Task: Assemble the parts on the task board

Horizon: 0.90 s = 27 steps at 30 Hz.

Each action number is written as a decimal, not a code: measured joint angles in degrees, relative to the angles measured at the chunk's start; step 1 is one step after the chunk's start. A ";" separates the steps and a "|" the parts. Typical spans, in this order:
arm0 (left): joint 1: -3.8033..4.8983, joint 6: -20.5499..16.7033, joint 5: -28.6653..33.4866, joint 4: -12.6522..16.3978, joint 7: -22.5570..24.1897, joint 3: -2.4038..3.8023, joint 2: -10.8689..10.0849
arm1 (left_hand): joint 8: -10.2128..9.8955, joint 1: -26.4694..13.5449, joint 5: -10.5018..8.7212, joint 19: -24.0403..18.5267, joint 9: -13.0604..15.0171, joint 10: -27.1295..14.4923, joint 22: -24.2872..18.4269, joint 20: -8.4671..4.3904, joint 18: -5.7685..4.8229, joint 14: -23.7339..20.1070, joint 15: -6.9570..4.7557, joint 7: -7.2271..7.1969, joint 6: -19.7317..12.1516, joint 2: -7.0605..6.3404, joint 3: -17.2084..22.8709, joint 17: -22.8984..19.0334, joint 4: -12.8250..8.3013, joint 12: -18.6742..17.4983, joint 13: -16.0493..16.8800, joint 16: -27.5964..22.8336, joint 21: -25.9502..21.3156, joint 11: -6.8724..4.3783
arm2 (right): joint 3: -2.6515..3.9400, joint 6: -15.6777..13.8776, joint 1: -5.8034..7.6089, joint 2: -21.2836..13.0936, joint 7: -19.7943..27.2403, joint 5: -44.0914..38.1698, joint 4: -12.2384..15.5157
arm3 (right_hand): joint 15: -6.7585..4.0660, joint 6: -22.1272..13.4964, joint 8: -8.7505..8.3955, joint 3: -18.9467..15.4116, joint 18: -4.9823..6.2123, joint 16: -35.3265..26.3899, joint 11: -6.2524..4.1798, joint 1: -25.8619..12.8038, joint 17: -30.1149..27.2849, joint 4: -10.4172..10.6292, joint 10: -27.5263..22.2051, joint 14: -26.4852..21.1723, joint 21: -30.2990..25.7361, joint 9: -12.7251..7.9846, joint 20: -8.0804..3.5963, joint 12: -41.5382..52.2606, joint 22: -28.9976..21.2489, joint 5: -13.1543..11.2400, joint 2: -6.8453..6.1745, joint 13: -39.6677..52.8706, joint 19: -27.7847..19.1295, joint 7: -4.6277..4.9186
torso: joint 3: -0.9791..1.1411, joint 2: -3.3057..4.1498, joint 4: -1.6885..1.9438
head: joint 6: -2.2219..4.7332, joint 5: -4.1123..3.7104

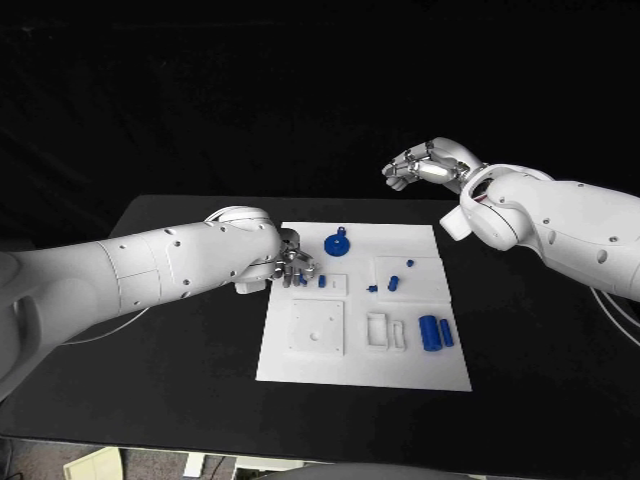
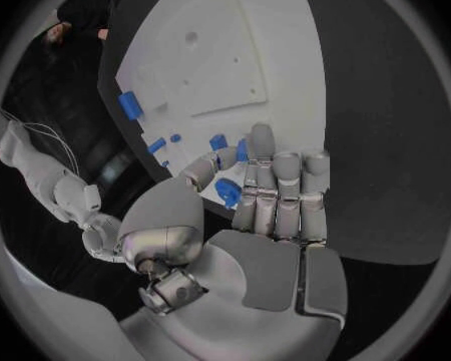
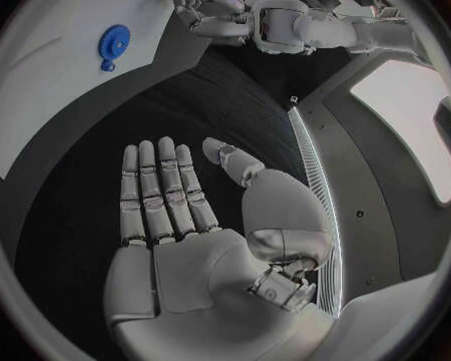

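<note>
So the white task board (image 1: 352,355) sits mid-frame on the black counter (image 1: 190,390). The left robot hand (image 1: 293,268) is down at the board's upper left edge, fingers curled around a small blue part (image 2: 228,191). The right robot hand (image 1: 415,168) hangs up above the board's upper right corner, part open with fingers bent, holding nothing. A round blue gear-like piece (image 1: 338,243) lies near the board's top edge, and two blue cylinders (image 1: 436,332) lie lower right.

Board (image 1: 352,345) showing white, parts (image 1: 436,331) showing blue, round part (image 1: 338,243) same blue. Table (image 1: 162,380) showing black. Hands (image 1: 293,266) showing silver, arms (image 1: 147,268) white; board's raised blocks (image 1: 385,330) seemingly white, faint.
</note>
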 measured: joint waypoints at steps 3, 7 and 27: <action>-0.03 0.01 -0.06 -0.01 0.02 0.00 -0.02 | -0.18 0.00 -0.11 0.00 0.00 0.00 0.00 0.00 0.00 0.00 0.00 0.00 0.00 0.00 0.00 -0.05 0.00 0.00 0.00 0.00 0.00 0.00 | 0.00 0.04 0.00 0.01 -0.01 0.00 0.00 | 0.00 -0.18 0.00 0.00 0.00 0.00 0.00 0.00 -0.04 0.00 0.00 0.00 0.00 0.00 0.00 0.00 0.00 0.00 0.00 0.00 0.00 0.18 | -0.01 0.00 0.02 | -0.08 -0.03; -0.09 0.06 -0.12 -0.01 0.07 0.01 -0.02 | -0.28 0.00 0.00 -0.01 0.00 0.00 -0.01 0.01 0.01 0.00 0.00 0.00 0.00 0.00 0.00 -0.05 0.00 0.00 0.03 0.22 0.00 0.00 | 0.00 0.13 -0.03 0.04 -0.02 0.00 -0.02 | -0.01 -0.18 0.00 0.00 0.00 0.00 0.00 0.00 -0.09 0.00 0.00 0.00 0.00 0.00 0.00 0.00 0.04 0.00 0.00 -0.06 0.00 0.18 | -0.04 0.01 0.02 | -0.15 -0.03; -0.46 0.10 -0.19 -0.06 0.51 0.03 -0.11 | -0.61 0.00 0.04 -0.11 0.07 0.00 -0.02 0.11 0.05 0.00 0.00 0.00 0.00 0.00 -0.05 -0.15 -0.05 0.23 0.04 0.22 0.00 0.00 | 0.00 0.48 -0.14 0.21 -0.05 0.02 -0.02 | 0.18 -0.18 0.00 0.00 -0.01 0.00 0.21 0.23 -0.37 0.00 0.20 -0.21 0.00 -0.11 0.00 -0.22 0.16 0.00 0.23 -0.26 -0.42 0.18 | -0.09 0.03 0.04 | -0.29 -0.06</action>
